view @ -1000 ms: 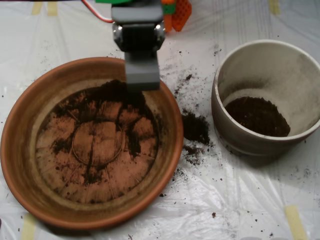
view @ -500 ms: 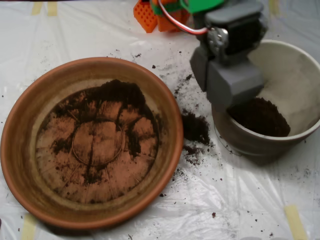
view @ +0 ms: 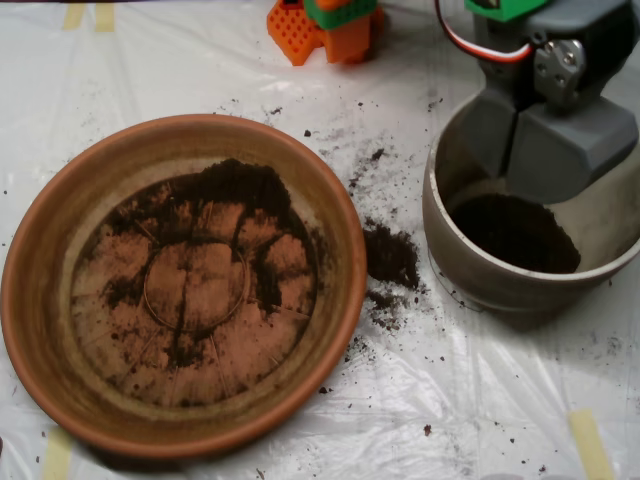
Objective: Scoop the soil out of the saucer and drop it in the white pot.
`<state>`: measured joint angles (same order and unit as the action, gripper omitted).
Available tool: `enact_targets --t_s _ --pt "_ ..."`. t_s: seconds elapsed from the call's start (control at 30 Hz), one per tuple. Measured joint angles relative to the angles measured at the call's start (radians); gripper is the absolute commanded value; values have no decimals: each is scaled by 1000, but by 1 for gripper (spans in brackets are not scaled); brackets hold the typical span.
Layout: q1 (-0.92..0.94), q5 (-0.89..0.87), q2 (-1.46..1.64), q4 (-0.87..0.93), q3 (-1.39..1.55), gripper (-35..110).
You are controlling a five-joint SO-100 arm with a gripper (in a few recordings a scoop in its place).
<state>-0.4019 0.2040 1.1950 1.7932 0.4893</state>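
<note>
The terracotta saucer [view: 30,250] lies on the left, with a thin smear of dark soil [view: 235,185] heaped most thickly near its far rim. At the right stands the white pot [view: 460,260], a dark layer of soil [view: 515,235] in its bottom. My grey scoop [view: 520,185] hangs over the far side of the pot's mouth, above that soil. Its two halves meet along a narrow dark seam, so it looks shut. Whatever is inside the scoop is hidden.
Spilled soil [view: 390,255] lies in a clump on the white plastic sheet between saucer and pot, with crumbs scattered around. The arm's orange and green base [view: 320,25] sits at the top edge. Strips of yellow tape [view: 590,440] hold down the sheet.
The scoop has lifted off the far rim of the saucer and swung right, ending over the white pot. The soil in the saucer and pot looks unchanged.
</note>
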Motion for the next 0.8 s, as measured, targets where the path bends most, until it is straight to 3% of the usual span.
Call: enact_targets --t_s 0.07,0.3,0.5,0.67,0.8 --pt "-14 9 0 0 55 49" --pt "-26 14 23 0 141 51" --pt "29 -29 153 2 140 48" --pt "176 -87 241 -2 152 33" --pt "337 -109 402 -117 377 24"
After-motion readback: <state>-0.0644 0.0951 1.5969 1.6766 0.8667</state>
